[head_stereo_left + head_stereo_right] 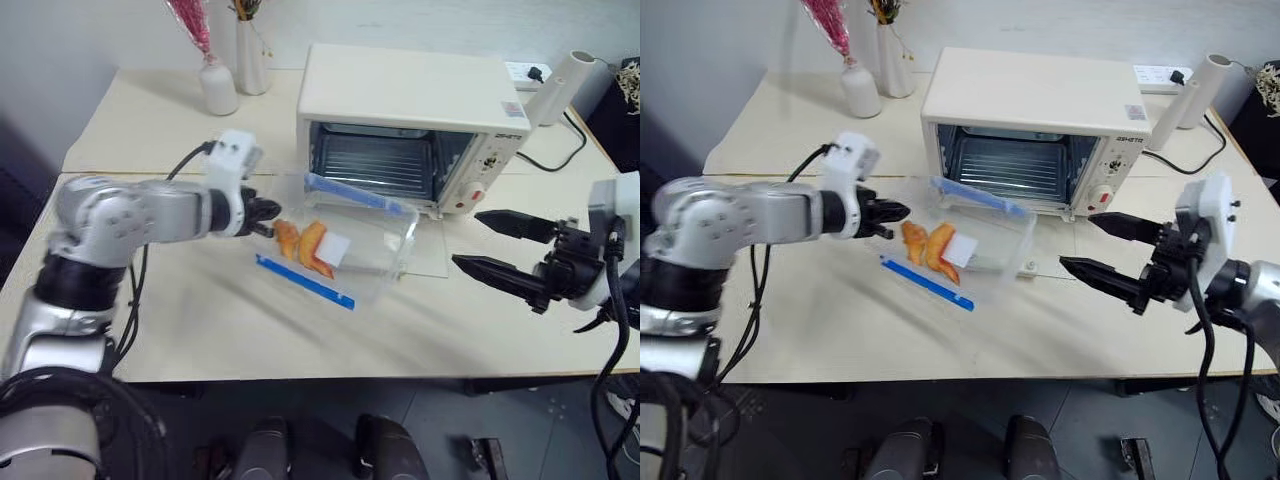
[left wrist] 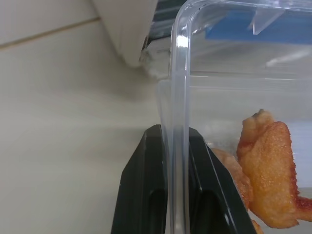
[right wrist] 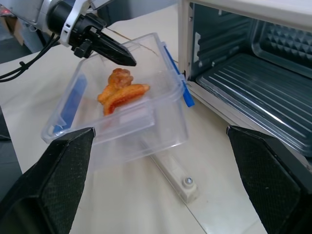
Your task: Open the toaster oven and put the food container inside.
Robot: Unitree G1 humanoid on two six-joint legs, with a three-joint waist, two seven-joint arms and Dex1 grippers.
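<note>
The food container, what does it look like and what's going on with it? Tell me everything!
The food container is a clear plastic box with blue clips on two sides and orange-brown fried pieces inside. It is tilted and lifted in front of the toaster oven's open door. The left pincer pinches one thin wall, one black finger on each side. The right pincer is open and apart from it.

One cream-white boxy toaster oven [image 1: 410,100] is standing on the table, its door lying open; one clear rectangular plastic food container [image 1: 345,245] is showing two blue side clips [image 1: 305,282] and a few orange-brown fried pieces [image 1: 305,245], their exact number being hard to tell; two white vases [image 1: 219,88] are standing behind; two black two-fingered grippers are showing, left [image 1: 890,215] and right [image 1: 1090,245].
</note>
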